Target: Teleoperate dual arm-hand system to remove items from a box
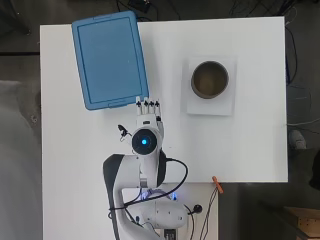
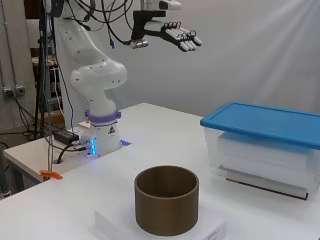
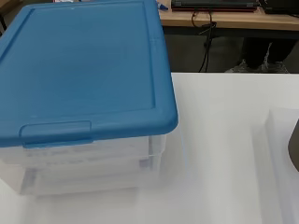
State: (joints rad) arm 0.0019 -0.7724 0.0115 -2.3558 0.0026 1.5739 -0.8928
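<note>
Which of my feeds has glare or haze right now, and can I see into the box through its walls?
Wrist view: the table is washed out, and the clear box walls look milky, contents indistinct. Side view: bright patch on the backdrop at upper right; pale layers show faintly through the box, hand evenly lit. Overhead view: even light, blue lid hides the inside.

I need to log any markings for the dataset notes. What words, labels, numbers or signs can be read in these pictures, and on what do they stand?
None can be read.
Arm base: a small dark mark, too small to read.
White slab under the brown cylinder: a faint dark mark at its corner, too small to read.
Blue lid: no print visible.
</note>
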